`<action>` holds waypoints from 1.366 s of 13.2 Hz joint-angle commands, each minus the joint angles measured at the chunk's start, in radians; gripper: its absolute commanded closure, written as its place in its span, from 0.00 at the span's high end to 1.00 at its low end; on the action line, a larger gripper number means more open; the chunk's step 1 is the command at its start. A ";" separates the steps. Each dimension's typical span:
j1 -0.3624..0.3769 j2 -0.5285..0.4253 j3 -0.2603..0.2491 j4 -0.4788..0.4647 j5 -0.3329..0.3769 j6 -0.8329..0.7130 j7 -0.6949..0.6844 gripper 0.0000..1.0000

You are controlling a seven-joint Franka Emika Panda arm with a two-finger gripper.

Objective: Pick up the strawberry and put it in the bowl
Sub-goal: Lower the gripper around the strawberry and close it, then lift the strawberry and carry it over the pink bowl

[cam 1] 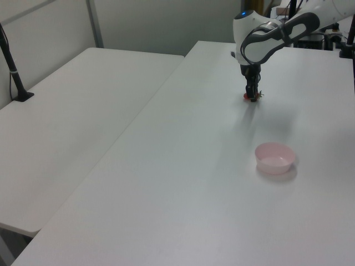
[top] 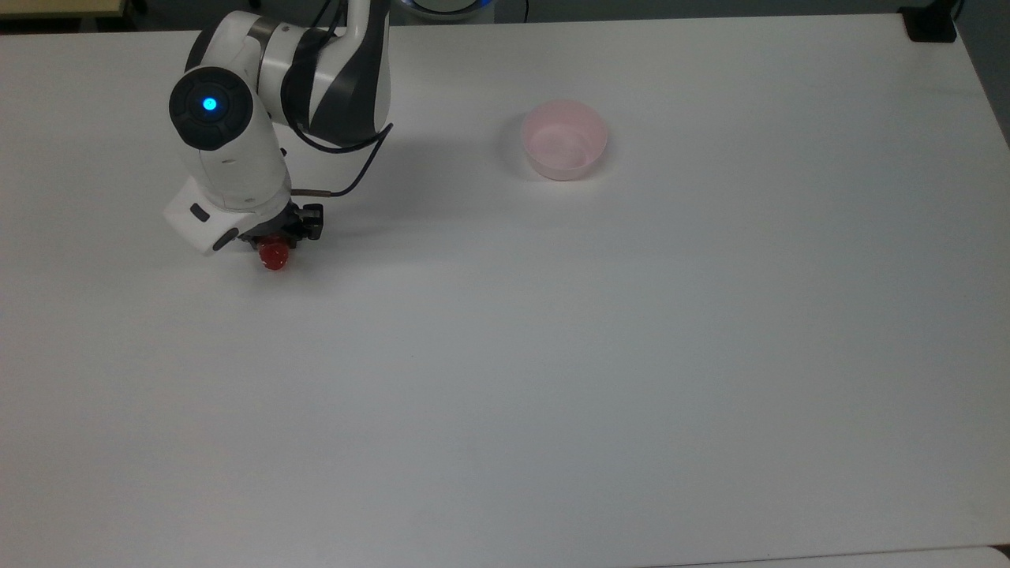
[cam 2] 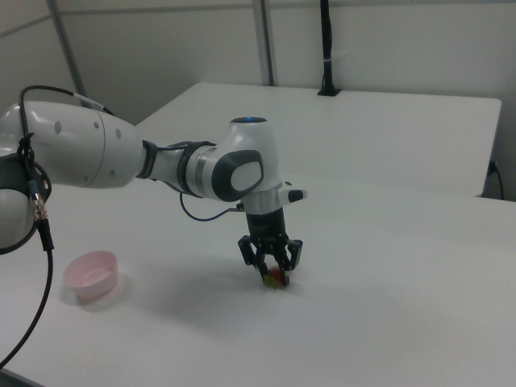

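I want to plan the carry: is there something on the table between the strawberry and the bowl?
Nothing visible. The table is bare between the strawberry, under the end effector, and the bowl.

Even, soft overhead light falls on the white table (top: 552, 355), brightest near its middle in the top view. The arm (top: 237, 158) casts a faint grey shadow toward the bowl (top: 564, 139). All views look slightly hazy and low in contrast.
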 commanded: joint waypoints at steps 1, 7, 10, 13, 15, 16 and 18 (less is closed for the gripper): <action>0.010 -0.030 -0.012 -0.023 0.016 0.021 -0.019 0.44; 0.054 -0.198 -0.009 -0.029 0.021 -0.065 -0.019 0.43; 0.159 -0.284 -0.009 -0.052 0.064 -0.158 -0.013 0.43; 0.289 -0.389 -0.006 -0.150 0.075 -0.235 -0.006 0.43; 0.381 -0.449 0.023 -0.212 0.078 -0.345 0.025 0.43; 0.409 -0.438 0.055 -0.215 0.078 -0.381 0.034 0.43; 0.437 -0.409 0.121 -0.249 0.076 -0.383 0.056 0.44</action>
